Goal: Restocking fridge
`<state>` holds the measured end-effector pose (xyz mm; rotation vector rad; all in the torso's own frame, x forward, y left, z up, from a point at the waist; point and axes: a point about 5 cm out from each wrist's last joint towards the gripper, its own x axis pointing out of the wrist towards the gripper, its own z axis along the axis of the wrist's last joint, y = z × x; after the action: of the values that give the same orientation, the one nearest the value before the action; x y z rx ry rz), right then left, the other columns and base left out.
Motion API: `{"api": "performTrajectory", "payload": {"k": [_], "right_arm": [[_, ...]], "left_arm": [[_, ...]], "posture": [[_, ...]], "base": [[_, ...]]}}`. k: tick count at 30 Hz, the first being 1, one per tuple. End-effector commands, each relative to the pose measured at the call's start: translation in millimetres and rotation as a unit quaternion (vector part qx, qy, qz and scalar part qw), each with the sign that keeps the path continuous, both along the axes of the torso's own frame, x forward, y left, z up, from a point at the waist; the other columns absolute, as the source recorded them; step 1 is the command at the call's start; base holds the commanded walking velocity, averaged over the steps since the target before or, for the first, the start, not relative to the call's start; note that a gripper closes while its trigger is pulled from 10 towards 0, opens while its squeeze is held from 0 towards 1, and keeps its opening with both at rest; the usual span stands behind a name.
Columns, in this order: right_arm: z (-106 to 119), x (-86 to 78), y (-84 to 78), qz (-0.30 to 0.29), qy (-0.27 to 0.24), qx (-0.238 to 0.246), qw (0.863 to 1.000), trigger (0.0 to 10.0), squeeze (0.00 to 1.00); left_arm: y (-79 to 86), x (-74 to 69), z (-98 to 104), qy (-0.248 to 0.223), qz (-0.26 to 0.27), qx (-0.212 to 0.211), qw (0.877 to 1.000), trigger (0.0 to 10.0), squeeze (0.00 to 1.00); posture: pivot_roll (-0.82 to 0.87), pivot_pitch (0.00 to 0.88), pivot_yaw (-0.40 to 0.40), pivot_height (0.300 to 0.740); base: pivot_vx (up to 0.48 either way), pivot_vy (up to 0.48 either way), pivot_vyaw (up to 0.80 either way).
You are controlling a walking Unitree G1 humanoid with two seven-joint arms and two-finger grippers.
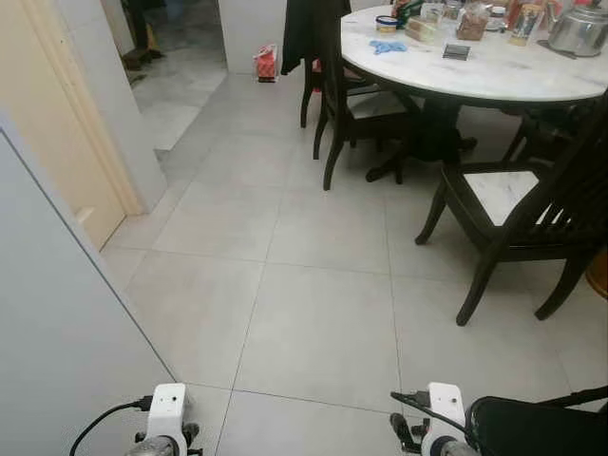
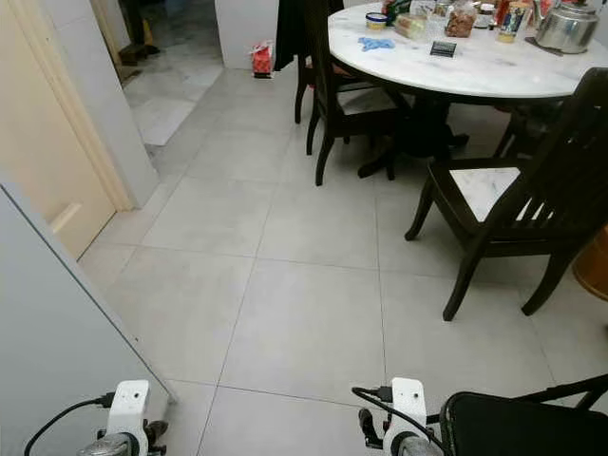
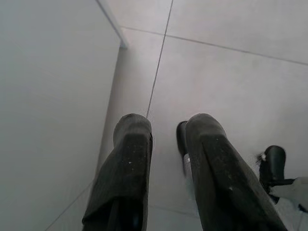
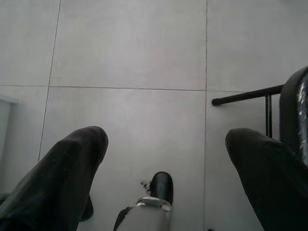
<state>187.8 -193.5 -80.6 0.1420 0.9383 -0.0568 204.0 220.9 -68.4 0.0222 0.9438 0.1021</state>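
A tall pale grey panel (image 1: 57, 332), perhaps a fridge side, rises close on my left. Both arms hang low over the grey tiled floor, their white wrist mounts at the bottom edge of the eye views. My left gripper (image 3: 168, 127) points down at the floor beside that panel, its fingers (image 3: 132, 144) slightly apart with nothing between them. Over bare tiles, my right gripper (image 4: 166, 139) stands wide open and empty. A round white marble table (image 1: 494, 71) at the far right carries jars, a steel kettle (image 1: 578, 30) and a blue cloth (image 1: 387, 46).
Dark wooden chairs (image 1: 532, 209) (image 1: 356, 104) ring the table. A black seat on a metal frame (image 1: 537, 427) sits right beside my right arm. A cream door (image 1: 57, 142) and a doorway lie at the left, with a red bag (image 1: 266, 62) far off.
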Motion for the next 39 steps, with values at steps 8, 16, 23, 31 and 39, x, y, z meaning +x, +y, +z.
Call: {"api": "performTrajectory", "payload": {"k": [8, 16, 23, 31, 39], "right_arm": [[-1.7, -3.7, 2.4, -0.021, -0.011, 0.006, 1.0, 10.0, 0.0], [1.0, 3.7, 6.1, -0.006, -0.01, -0.006, 1.0, 10.0, 0.0], [4.7, 9.6, 0.9, -0.025, -0.019, -0.002, 0.999, 10.0, 0.0], [5.5, 6.0, -13.8, 0.0, -0.014, -0.018, 1.0, 10.0, 0.0], [5.2, 4.6, -16.2, -0.001, -0.014, -0.024, 1.0, 10.0, 0.0]], "left_arm": [[14.7, -0.9, 3.0, 0.005, -0.004, 0.015, 1.0, 10.0, 0.0], [10.7, 0.3, 2.7, -0.002, 0.006, 0.005, 1.0, 10.0, 0.0], [15.8, -2.9, 2.1, -0.003, 0.031, 0.002, 1.0, 10.0, 0.0], [10.4, -12.2, -4.2, 0.001, 0.069, -0.02, 0.997, 10.0, 0.0], [5.2, -12.7, -5.8, 0.005, 0.066, -0.02, 0.998, 10.0, 0.0]], "posture": [[-0.1, 0.0, 0.067, 0.74], [-0.07, 0.0, 0.027, 0.74], [-0.07, 0.0, 0.0, 0.74], [-0.07, 0.0, -0.061, 0.74], [-0.04, 0.0, -0.069, 0.74]], "base": [[0.0, 0.0, 0.36], [0.0, 0.0, 0.8], [0.0, 0.0, 0.8], [0.0, 0.0, 0.64], [0.0, 0.0, 0.52]]}}
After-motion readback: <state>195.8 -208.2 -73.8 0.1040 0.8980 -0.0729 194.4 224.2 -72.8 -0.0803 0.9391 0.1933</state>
